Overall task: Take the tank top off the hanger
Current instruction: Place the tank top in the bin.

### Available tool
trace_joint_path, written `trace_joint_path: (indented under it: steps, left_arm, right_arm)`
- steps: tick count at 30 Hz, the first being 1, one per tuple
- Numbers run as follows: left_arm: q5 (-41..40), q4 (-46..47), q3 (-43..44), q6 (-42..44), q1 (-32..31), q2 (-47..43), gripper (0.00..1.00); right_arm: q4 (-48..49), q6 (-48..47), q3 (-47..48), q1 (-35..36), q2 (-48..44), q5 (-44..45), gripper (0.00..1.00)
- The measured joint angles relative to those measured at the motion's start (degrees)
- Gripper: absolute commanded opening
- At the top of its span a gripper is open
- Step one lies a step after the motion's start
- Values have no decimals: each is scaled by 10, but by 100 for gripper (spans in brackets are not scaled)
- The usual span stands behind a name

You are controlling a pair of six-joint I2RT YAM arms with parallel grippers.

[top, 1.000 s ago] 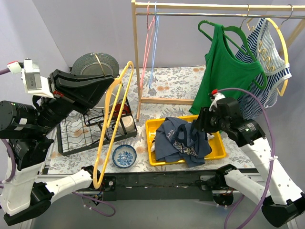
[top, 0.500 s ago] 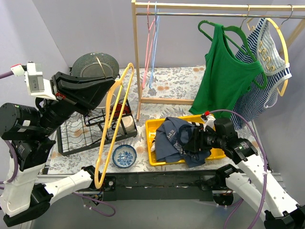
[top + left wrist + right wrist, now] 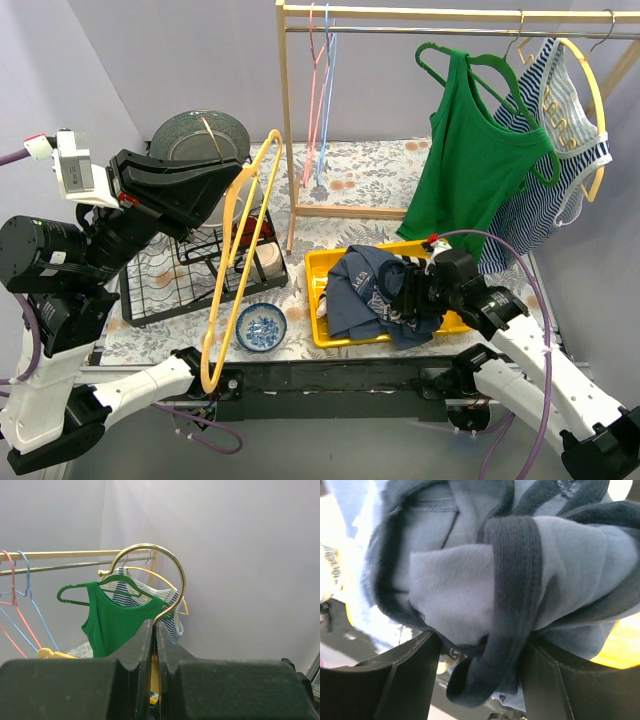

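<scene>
Left gripper (image 3: 238, 182) is raised above the dish rack (image 3: 150, 300) and clamped shut on the gold hook (image 3: 173, 555) of the yellow hanger (image 3: 244, 262). The hanger is bare and slants down towards the near edge of the surface (image 3: 370, 170). A grey plate (image 3: 195, 135) stands upright at the back of the rack. A small blue bowl (image 3: 261, 327) sits just beside the rack's near right corner.

The wooden clothes rail (image 3: 287, 120) stands at the back, with a pink hanger (image 3: 310, 100) and a blue hanger (image 3: 324, 120) on its bar, both empty.

The dark blue tank top (image 3: 365, 290) is off the hanger and crumpled in the yellow tray (image 3: 316, 268), one edge spilling over the near rim. Right gripper (image 3: 405, 300) is low over the tray's right half with its jaws wide apart. Bunched fabric and a black-bound edge lie loosely between the fingers (image 3: 405, 675) (wrist view; not pinched, as far as it shows).

At far right on the rail hang a green tank top (image 3: 470, 160) and a striped top (image 3: 560, 120), each on its own hanger.
</scene>
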Motion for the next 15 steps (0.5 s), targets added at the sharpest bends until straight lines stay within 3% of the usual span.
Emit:
trace_joint_path:
  steps: [3,4,6,7,11,15]
  left_arm:
    - [-3,1,-1,0,0,0,0]
    - [-5,3,-2,0,0,-1,0]
    - [-7,6,-5,0,0,-3,0]
    - [-8,6,-6,0,0,-3,0]
    - [-10,8,-7,0,0,-5,0]
    - [-12,8,-7,0,0,-10,0]
  right_arm:
    - [3,8,0,26,21,36,57]
    - [5,11,0,34,29,47,45]
    - [7,14,1,49,45,70,33]
    - [7,15,2,56,52,82,21]
    - [4,3,20,68,57,123,14]
    - [27,-30,28,69,29,170,13]
